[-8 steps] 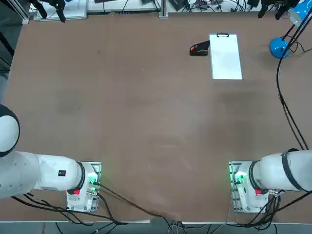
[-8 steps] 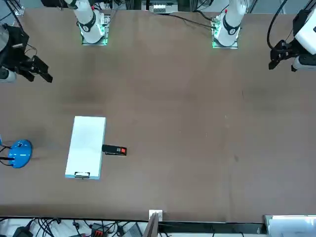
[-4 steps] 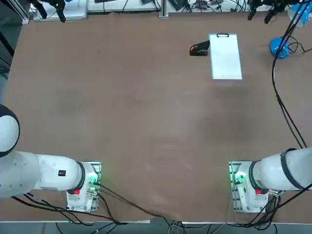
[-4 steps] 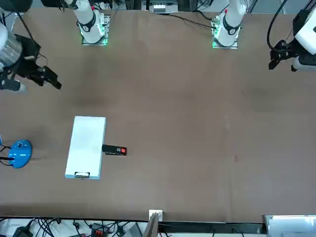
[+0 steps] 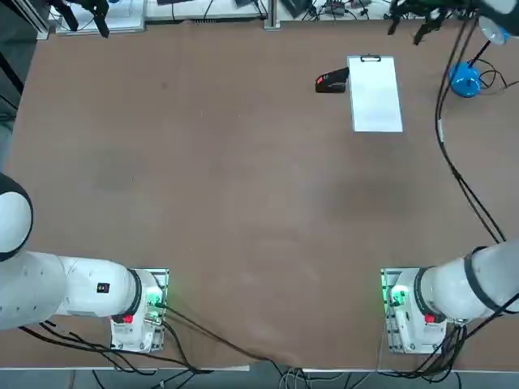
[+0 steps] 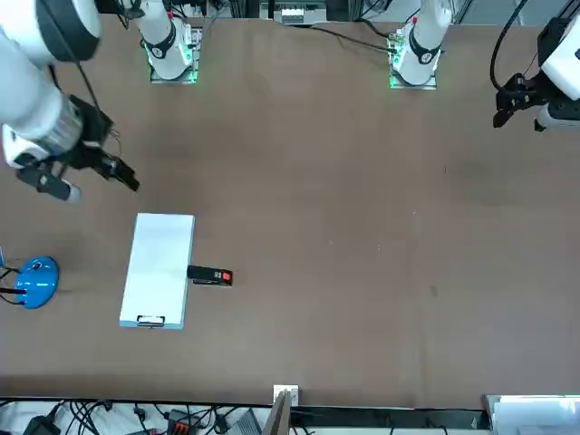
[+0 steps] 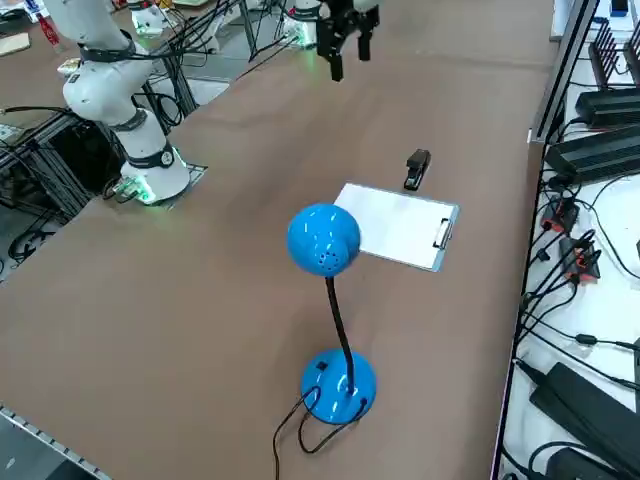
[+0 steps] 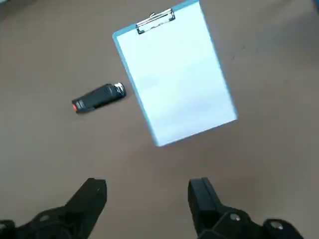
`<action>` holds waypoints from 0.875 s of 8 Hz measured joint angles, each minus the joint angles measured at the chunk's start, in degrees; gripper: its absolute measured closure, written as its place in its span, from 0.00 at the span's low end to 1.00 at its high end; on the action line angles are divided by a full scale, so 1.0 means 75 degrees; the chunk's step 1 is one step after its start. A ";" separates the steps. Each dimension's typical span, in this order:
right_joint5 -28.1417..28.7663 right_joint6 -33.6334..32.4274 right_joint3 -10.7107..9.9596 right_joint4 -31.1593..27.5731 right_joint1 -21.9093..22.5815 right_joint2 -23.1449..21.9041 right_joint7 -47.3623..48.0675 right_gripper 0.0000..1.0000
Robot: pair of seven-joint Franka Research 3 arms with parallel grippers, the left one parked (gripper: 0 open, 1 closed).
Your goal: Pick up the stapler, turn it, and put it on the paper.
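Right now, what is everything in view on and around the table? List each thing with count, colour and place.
stapler: one, black with a red mark, lying flat beside the paper's long edge near its clipped end.
paper: one, white sheet with a silver clip at one short end, far part of the table on the robot's right.
desk lamp: one, blue, near the table's right edge beside the paper.
table: one, brown.
right gripper: one, black fingers, open and empty, in the air short of the paper.
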 joint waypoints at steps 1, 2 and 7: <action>0.0000 0.0315 0.0002 0.0006 0.0226 0.0277 0.0851 0.00; 0.0000 0.0560 0.0002 0.0013 0.0409 0.0551 0.1629 0.00; -0.0007 0.2319 0.0001 0.0175 0.1192 0.2126 0.5867 0.00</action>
